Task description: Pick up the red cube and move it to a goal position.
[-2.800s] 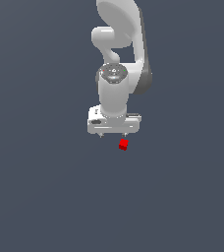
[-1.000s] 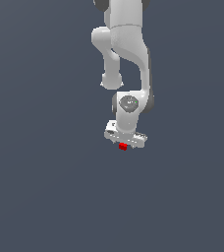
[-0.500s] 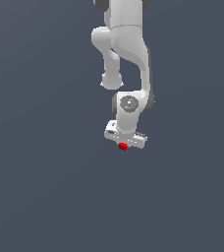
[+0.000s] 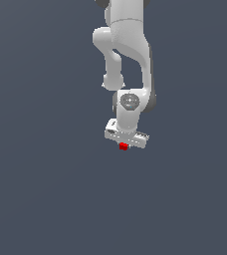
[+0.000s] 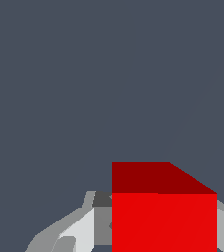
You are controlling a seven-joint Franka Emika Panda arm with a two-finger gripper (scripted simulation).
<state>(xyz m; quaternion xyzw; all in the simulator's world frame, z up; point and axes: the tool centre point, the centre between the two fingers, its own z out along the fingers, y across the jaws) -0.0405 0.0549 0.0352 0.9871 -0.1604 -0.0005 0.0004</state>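
The red cube (image 4: 123,146) is a tiny bright red block held just above the dark grey floor, right under the white gripper's bar. My gripper (image 4: 124,145) has come straight down over it, and the cube sits between the fingers. In the wrist view the cube (image 5: 164,216) fills the space between the two grey fingers (image 5: 100,216), which touch its sides. The gripper appears shut on the cube. The fingertips are hidden by the bar in the exterior view.
The white arm (image 4: 128,60) rises from the gripper to the top edge of the exterior view. The plain dark grey floor (image 4: 46,189) surrounds it, with no other object or goal marker in view.
Since 2.8 s ago the arm has bent down and brought the gripper onto the cube. Over the last second the gripper has risen slightly with the cube.
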